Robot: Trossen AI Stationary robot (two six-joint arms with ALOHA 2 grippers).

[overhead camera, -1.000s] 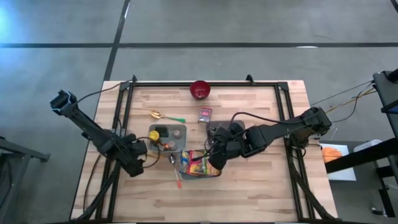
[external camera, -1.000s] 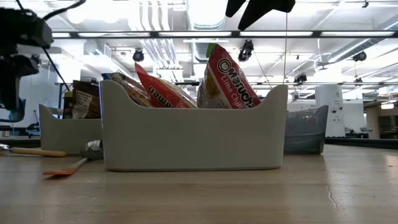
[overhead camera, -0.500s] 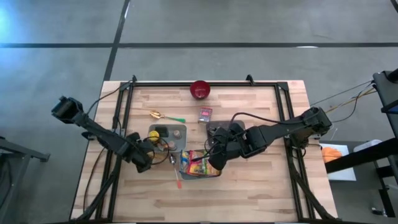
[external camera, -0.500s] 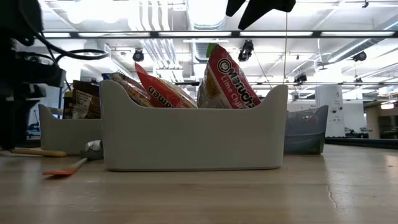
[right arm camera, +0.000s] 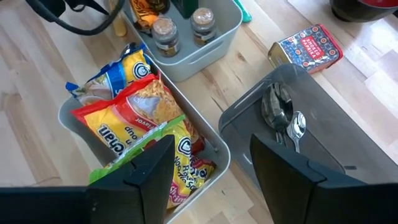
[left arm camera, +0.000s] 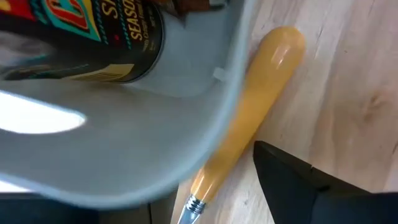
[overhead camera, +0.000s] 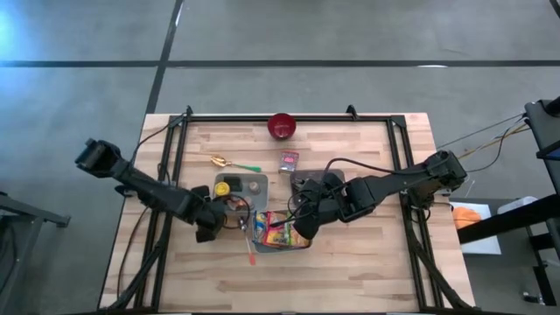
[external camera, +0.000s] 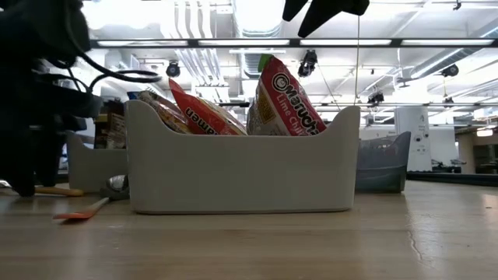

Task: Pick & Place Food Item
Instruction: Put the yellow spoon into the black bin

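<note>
Near the middle of the wooden table [overhead camera: 367, 262], ramen packets [overhead camera: 278, 229] stand on edge inside a pale grey bin [external camera: 233, 171]. Their long sides run across the bin, front to back. From table height their tops point upward above the rim, and the red lime-chili packet [external camera: 284, 97] is tilted.

The right gripper [overhead camera: 302, 234] hangs above that bin's right end, pointing steeply down. Its two fingers [right arm camera: 149, 168] are spread well apart with nothing between them.

The left gripper [overhead camera: 210, 229] is low at the near left corner of a second pale bin [overhead camera: 254, 185], which holds seasoning jars. One of its fingers [left arm camera: 311, 186] shows plainly and the other only faintly, and the gripper is about half open. A yellow-handled utensil [left arm camera: 249, 118] lies on the wood just beside that bin's wall.

Compared with a second ago, the left arm has swung rightward and come down towards the seasoning bin, now covering the bin's left end in the low view. The right arm has not moved.

A dark grey cutlery bin [overhead camera: 302, 181] sits just beyond the ramen bin. An orange spoon [overhead camera: 249, 249] lies close to the ramen bin's near left corner. A small box [overhead camera: 289, 161], a gold spoon [overhead camera: 223, 162] and a red bowl [overhead camera: 281, 126] lie farther back. Bare wood stretches along the near edge and the right side.
</note>
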